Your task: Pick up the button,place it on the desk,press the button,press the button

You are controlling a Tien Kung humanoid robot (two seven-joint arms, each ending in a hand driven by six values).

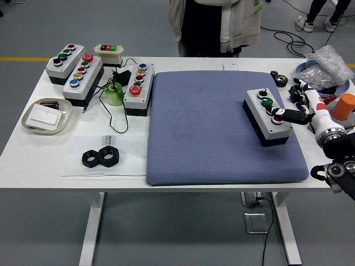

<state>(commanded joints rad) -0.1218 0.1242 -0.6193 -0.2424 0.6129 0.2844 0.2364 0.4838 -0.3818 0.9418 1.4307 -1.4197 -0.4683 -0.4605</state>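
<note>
A grey four-button box [260, 106] lies on the blue mat [205, 133], near the mat's right edge. Its buttons run black, green, green, red from far to near. My right hand [302, 111] comes in from the right at table height. Its fingers are spread and hold nothing. One black fingertip [281, 115] rests on or just over the green button next to the red one; I cannot tell if it is pressed down. My left hand is out of view.
Three more button boxes [138, 83] [83, 75] [65, 58] and a small switch box [108, 51] stand at the far left, with a green tape roll [115, 94], a tray [29, 123] and black nuts [101, 158]. An orange cylinder [345, 105], a plastic bag [324, 66] and small parts crowd the right edge. A person [213, 25] stands at the far side.
</note>
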